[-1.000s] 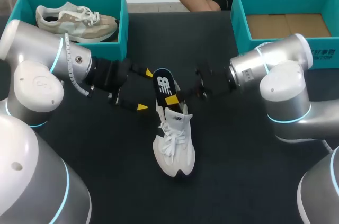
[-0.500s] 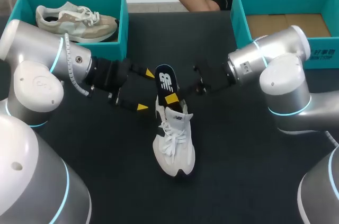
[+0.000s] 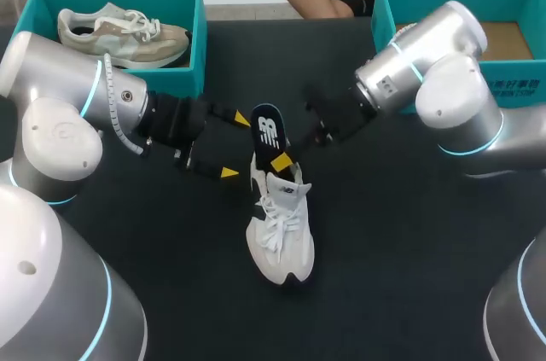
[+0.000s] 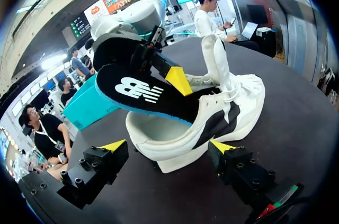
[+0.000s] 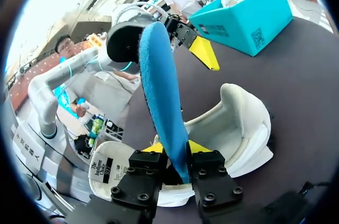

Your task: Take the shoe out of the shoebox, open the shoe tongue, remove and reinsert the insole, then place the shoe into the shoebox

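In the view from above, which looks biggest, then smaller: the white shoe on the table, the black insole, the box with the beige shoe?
1. shoebox
2. white shoe
3. insole, though its lower end is hidden in the shoe.

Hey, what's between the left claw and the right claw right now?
The black insole, standing up out of the heel of the white shoe. The right claw is partly open around it; the left claw is open beside it. The head view shows this.
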Robot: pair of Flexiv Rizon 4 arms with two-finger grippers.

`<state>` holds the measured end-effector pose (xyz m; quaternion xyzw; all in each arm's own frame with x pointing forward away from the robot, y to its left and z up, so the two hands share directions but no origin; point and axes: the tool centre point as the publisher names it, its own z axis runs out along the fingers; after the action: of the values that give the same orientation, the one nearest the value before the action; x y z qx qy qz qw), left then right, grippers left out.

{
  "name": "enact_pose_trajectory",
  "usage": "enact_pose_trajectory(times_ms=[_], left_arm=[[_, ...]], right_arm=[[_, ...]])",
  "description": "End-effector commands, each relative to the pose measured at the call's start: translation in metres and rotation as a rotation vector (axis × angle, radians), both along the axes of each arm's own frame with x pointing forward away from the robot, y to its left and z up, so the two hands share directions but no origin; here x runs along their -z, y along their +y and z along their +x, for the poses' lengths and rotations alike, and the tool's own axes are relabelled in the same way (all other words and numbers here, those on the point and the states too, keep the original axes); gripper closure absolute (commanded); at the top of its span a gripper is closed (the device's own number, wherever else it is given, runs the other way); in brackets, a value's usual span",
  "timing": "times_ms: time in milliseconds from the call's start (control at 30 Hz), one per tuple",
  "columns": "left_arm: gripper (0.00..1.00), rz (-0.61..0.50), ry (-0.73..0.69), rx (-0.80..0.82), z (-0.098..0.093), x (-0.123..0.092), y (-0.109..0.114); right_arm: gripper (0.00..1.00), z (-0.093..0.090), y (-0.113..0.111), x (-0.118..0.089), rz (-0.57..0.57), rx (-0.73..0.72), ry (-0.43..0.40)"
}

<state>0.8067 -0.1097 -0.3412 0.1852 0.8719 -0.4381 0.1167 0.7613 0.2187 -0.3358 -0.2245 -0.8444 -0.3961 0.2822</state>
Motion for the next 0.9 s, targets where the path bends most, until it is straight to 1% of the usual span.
enact_pose_trajectory(times_ms=[33,133,200,267,333,400,433,567,700,900], left_arm=[[0.00,0.004,-0.001,-0.001,-0.001,0.000,-0.001],[0.00,0.004,-0.001,-0.001,-0.001,0.000,-0.001],[0.00,0.004,-0.001,-0.001,-0.001,0.000,-0.001],[0.00,0.004,-0.001,-0.001,-0.001,0.000,-0.001],[0.00,0.004,-0.001,-0.001,-0.001,0.000,-0.001],[0.00,0.004,-0.001,-0.001,-0.001,0.000,-0.001],[0.00,0.004,-0.001,-0.001,-0.001,0.000,-0.001],[0.00,0.004,-0.001,-0.001,-0.001,0.000,-0.001],[0.00,0.004,-0.001,-0.001,-0.001,0.000,-0.001],[0.00,0.004,-0.001,-0.001,-0.001,0.000,-0.001]], right_arm=[[0.78,0.001,0.002,0.005,-0.067,-0.051,0.009],[0.78,0.002,0.001,0.010,-0.077,-0.049,0.005],[0.75,0.002,0.000,0.013,-0.083,-0.049,0.008],[0.75,0.002,-0.001,0.016,-0.089,-0.052,0.012],[0.76,0.001,-0.001,0.019,-0.092,-0.053,0.018],[0.85,0.000,-0.002,0.020,-0.092,-0.054,0.019],[1.00,0.000,-0.002,0.020,-0.095,-0.056,0.023],[1.00,0.001,-0.002,0.015,-0.097,-0.052,0.032],[1.00,0.001,-0.002,0.011,-0.097,-0.053,0.066],[1.00,-0.007,-0.003,0.013,-0.108,-0.061,0.100]])
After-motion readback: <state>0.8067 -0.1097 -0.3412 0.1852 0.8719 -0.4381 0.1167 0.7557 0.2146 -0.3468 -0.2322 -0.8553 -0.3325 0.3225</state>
